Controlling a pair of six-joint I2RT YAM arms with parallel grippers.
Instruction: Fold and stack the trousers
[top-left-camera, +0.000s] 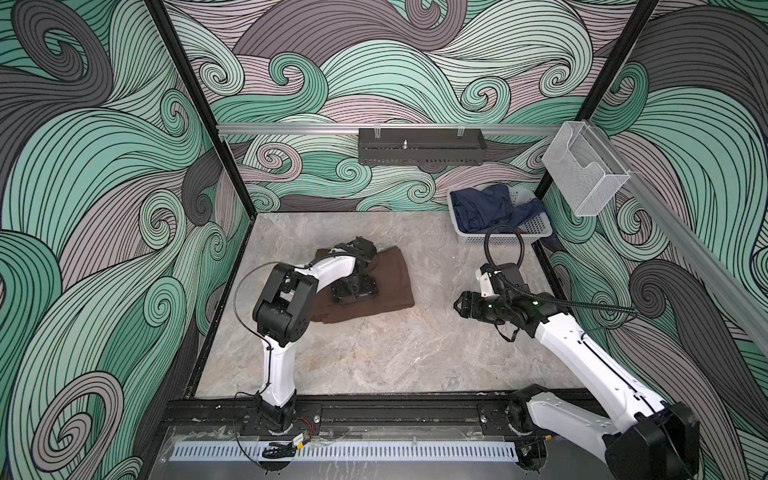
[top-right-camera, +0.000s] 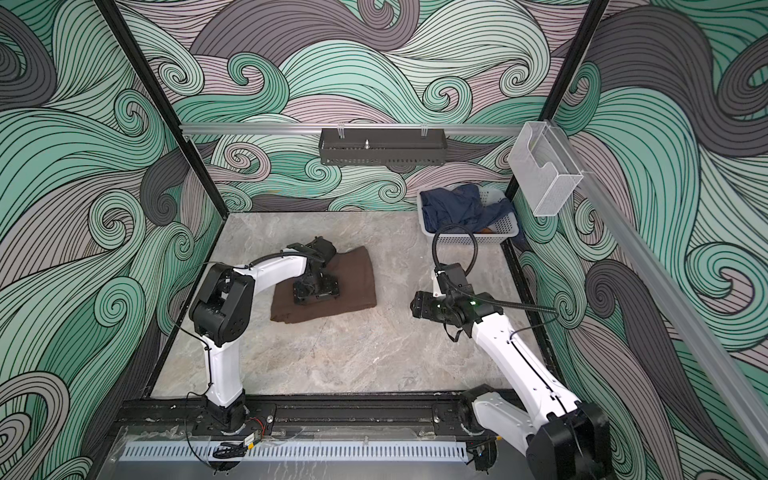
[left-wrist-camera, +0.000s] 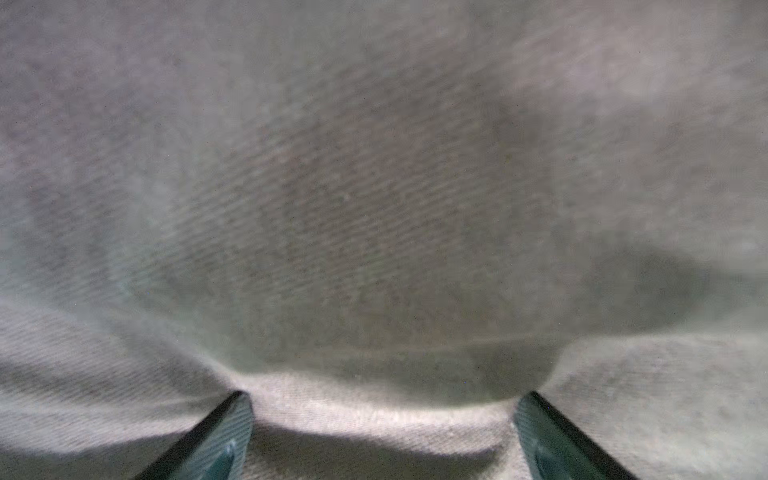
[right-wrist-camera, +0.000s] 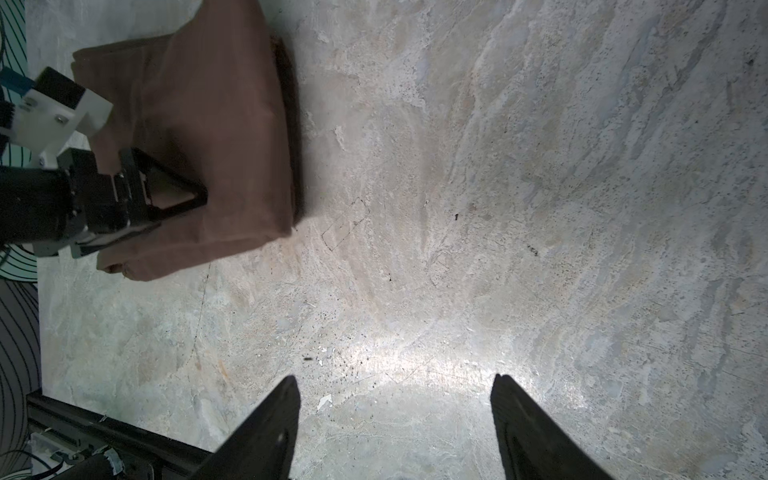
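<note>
Has white shells and black joints on left arm (top-left-camera: 277, 374) and right arm (top-left-camera: 582, 353). Carries thin black cable (top-left-camera: 235, 297) by left elbow, thick ribbed hose (top-left-camera: 502, 227) off right wrist. Shows small screws in white shells, green lights (top-right-camera: 474, 304), ridged teal pads (left-wrist-camera: 226, 432) on left gripper (left-wrist-camera: 384, 399), plain black fingers (right-wrist-camera: 266, 436) on right gripper (right-wrist-camera: 395, 377).

trousers (top-left-camera: 395, 272) left on table (top-left-camera: 395, 353), left hand (top-left-camera: 356, 292) on them, basket (top-left-camera: 538, 233) back right
</note>
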